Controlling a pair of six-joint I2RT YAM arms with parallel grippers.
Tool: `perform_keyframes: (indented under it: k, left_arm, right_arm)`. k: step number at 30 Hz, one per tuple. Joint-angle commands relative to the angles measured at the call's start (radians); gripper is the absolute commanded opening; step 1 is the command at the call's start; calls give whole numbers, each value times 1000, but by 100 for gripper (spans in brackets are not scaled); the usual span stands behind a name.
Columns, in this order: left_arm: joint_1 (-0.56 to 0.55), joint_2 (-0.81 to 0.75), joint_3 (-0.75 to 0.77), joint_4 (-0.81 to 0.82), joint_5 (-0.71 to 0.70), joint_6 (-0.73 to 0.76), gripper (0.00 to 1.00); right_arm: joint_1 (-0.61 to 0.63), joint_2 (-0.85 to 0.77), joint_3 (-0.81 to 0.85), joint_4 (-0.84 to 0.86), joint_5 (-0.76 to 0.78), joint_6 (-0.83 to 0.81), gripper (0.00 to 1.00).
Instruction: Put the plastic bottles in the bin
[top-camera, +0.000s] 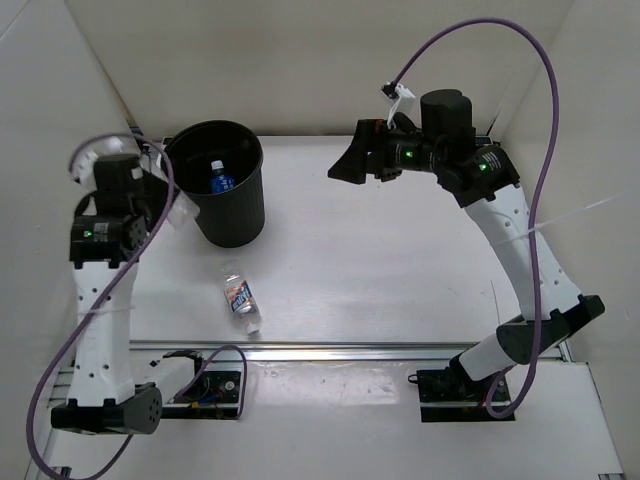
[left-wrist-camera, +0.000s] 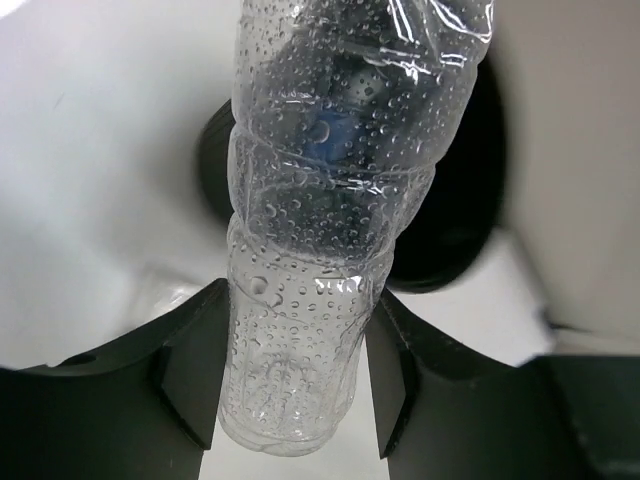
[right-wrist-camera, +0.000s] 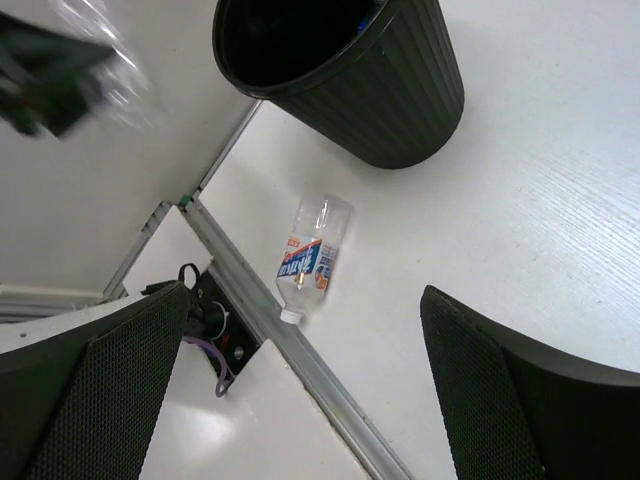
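Observation:
My left gripper (left-wrist-camera: 295, 375) is shut on the base of a plain clear bottle (left-wrist-camera: 320, 220) beaded with droplets. It holds the bottle just left of the black bin (top-camera: 232, 212), whose dark wall (left-wrist-camera: 455, 225) shows behind the bottle. Inside the bin lies a clear bottle with a blue label (top-camera: 221, 181). A clear bottle with a white-red-blue label (top-camera: 240, 297) lies on the table in front of the bin, its cap toward the near rail; the right wrist view shows this bottle (right-wrist-camera: 312, 258) and the bin (right-wrist-camera: 385, 95) too. My right gripper (top-camera: 347, 165) hangs open and empty over the table's far middle.
An aluminium rail (top-camera: 330, 351) runs along the table's near edge, with the arm bases in front of it. White walls close in the left, back and right sides. A purple cable (top-camera: 520, 50) loops above the right arm.

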Motion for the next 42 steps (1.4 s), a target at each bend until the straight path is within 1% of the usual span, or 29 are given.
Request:
perform_keyframes:
  k: [1, 3, 4, 5, 7, 8, 10, 11, 12, 13, 14, 15, 16, 20, 21, 23, 24, 25, 27, 28, 31, 32, 36, 38, 42]
  left_arm:
    - [-4, 96, 208, 5, -26, 74, 49]
    - [-15, 200, 356, 31, 3, 107, 49]
    - [-27, 201, 357, 47, 3, 120, 49]
    - [-36, 260, 383, 67, 3, 120, 49]
    - [-55, 317, 392, 142, 3, 146, 49]
    - [-73, 382, 392, 159, 3, 146, 49]
    - [-97, 449, 455, 150, -8, 155, 54]
    - [-98, 501, 475, 138, -18, 155, 57]
    - [-110, 517, 509, 121, -27, 155, 60]
    - [-122, 517, 509, 121, -28, 155, 68]
    - [-131, 517, 509, 121, -28, 145, 77]
    - [-140, 500, 480, 121, -47, 134, 95]
    - [-150, 485, 466, 132, -67, 111, 100]
    - [-150, 366, 422, 132, -141, 88, 100]
    - [-150, 300, 371, 132, -141, 88, 100]
    - [-160, 217, 259, 153, -109, 76, 100]
    - [-171, 171, 183, 175, -24, 76, 100]
    - [-171, 78, 20, 211, 20, 66, 100]
    - [-196, -6, -119, 212, 75, 42, 100]
    - [-196, -80, -228, 224, 75, 42, 100]
    - [-219, -194, -362, 224, 75, 31, 100]
    - [-239, -216, -435, 235, 75, 31, 100]
    - [-300, -254, -589, 267, 75, 54, 100]
    - [-311, -204, -643, 267, 75, 66, 100]
    - [-344, -97, -686, 310, 54, 76, 100]
  right_arm:
    - [-14, -45, -26, 14, -44, 16, 100]
    - [-14, -45, -26, 5, -55, 16, 100]
    - [-14, -45, -26, 5, -55, 16, 100]
    - [-14, -45, -26, 5, -55, 16, 100]
    - [-14, -45, -26, 5, -55, 16, 100]
    - [-14, -45, -26, 5, -55, 16, 100]
    - [-25, -56, -26, 5, -55, 7, 100]
    - [-25, -68, -26, 5, -46, 7, 100]
    - [-34, -80, -26, -4, -46, -2, 100]
    - [-34, -80, -26, -4, -37, -11, 100]
    - [-34, -94, -38, -4, -21, -12, 100]
    - [-34, -106, -47, -4, -21, -21, 100]
    - [-45, -106, -65, -13, -21, -21, 100]
    - [-45, -136, -89, -13, -11, -30, 100]
    - [-45, -136, -89, -13, -11, -30, 100]
    - [-45, -136, -98, -13, -1, -30, 100]
    - [-45, -136, -108, -13, -1, -30, 100]
    - [-45, -145, -109, -13, -1, -30, 100]
    - [-45, -145, -119, -13, -14, -39, 100]
    - [-45, -145, -119, -13, -26, -39, 100]
    - [-45, -145, -129, -13, -35, -39, 100]
    - [-45, -145, -138, -13, -35, -39, 100]
    - [-45, -154, -147, -13, -44, -30, 100]
    - [-45, -154, -147, -13, -66, -30, 100]
    - [-45, -154, -147, -13, -90, -30, 100]
